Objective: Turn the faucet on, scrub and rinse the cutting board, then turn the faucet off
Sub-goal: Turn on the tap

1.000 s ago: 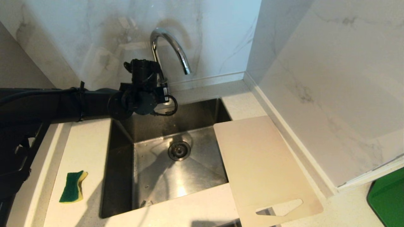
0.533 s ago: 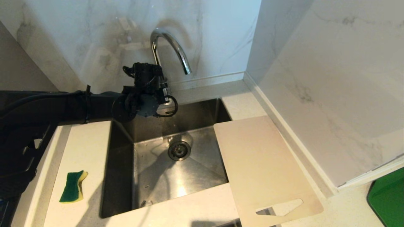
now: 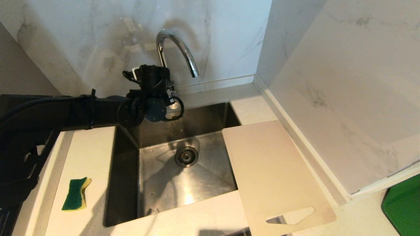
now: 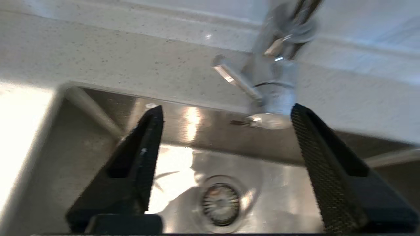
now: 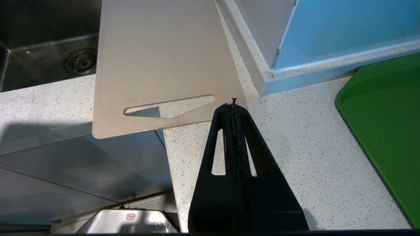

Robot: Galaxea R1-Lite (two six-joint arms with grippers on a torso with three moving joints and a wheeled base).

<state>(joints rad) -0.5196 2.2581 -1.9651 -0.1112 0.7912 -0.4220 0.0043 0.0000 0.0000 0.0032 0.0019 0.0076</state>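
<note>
Nearest, the right gripper [image 5: 234,104] sits clenched on nothing above the counter [image 5: 295,157], just beside the handle end of the cutting board [image 3: 274,170], which lies flat overlapping the right edge of the sink [image 3: 157,180]. A sponge [image 3: 76,194] lies on the counter left of the sink. Farthest, the left gripper [image 4: 226,114] is spread wide and empty before the faucet [image 3: 177,49] base, its lever [image 4: 234,78] between the fingers without contact.
</note>
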